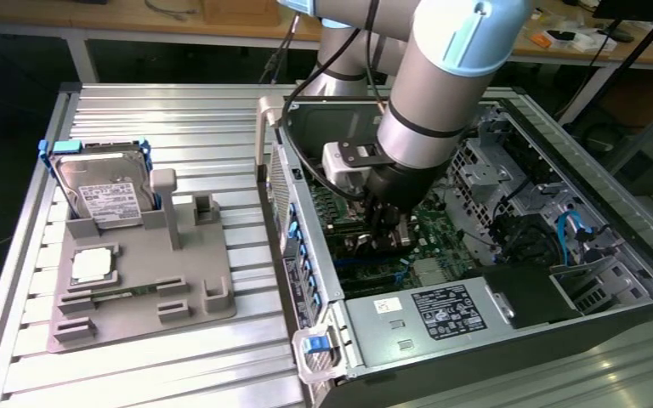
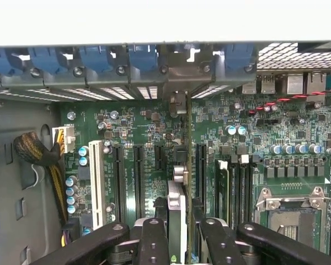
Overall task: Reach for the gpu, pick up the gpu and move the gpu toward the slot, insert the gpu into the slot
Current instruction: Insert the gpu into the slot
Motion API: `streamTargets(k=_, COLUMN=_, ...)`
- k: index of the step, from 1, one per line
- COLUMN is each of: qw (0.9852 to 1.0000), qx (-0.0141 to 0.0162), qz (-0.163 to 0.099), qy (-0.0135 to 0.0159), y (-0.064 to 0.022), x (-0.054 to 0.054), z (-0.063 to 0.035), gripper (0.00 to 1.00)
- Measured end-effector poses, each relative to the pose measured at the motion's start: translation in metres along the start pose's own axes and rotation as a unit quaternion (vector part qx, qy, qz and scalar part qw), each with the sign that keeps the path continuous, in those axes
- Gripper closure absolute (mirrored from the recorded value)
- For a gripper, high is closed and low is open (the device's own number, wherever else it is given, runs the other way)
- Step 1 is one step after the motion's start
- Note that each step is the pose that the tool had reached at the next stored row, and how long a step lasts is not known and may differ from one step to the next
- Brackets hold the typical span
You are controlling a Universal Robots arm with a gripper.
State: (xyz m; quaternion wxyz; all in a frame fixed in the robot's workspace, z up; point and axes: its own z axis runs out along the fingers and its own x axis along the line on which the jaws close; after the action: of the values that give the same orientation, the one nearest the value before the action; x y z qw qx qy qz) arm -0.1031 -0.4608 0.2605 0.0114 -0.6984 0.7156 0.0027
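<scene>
My gripper (image 2: 179, 234) is deep inside the open computer case (image 1: 303, 255), just above the green motherboard (image 2: 254, 138). Its two black fingers (image 2: 154, 243) press on either side of the gpu (image 2: 176, 207), a thin card seen edge-on between them. The card stands upright among the long expansion connectors, and its silvery bracket end (image 2: 176, 102) reaches the case's rear wall under the blue latches. The slot is hidden beneath the card and the fingers. In the exterior view the gripper (image 1: 386, 228) points straight down at the board's middle.
Black connectors (image 2: 138, 176) and a white one (image 2: 96, 182) flank the card. Memory sockets (image 2: 237, 187) and the processor socket (image 2: 289, 212) lie to one side, braided cables (image 2: 38, 154) to the other. Outside the case, a grey fixture (image 1: 133, 289) carries a hard drive (image 1: 105, 191) and a chip (image 1: 94, 265).
</scene>
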Motion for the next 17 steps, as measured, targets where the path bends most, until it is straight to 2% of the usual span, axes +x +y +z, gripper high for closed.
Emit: streamTargets(k=17, qw=1.0, qx=0.0, qz=0.0, qy=0.0001, y=0.0039, x=0.0002, z=0.0023, gripper=0.73)
